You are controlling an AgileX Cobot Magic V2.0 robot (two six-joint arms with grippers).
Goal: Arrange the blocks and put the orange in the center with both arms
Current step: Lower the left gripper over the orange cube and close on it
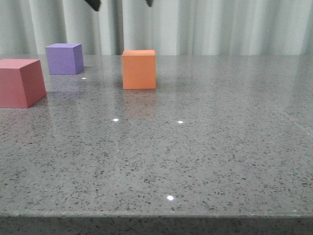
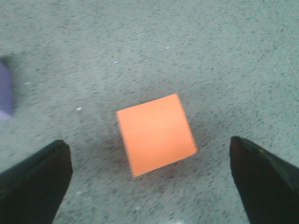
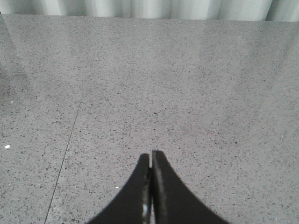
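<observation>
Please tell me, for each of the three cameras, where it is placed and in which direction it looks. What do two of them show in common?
Front view: low, looking forward over the grey speckled table at three matte cubes; two dark fingertips show at the top edge.
Left wrist view: on the left arm, looking down on the orange matte cube; open left gripper.
Right wrist view: over bare table; shut right gripper.
Shared: front and left wrist views both show the orange and the purple matte cube.
</observation>
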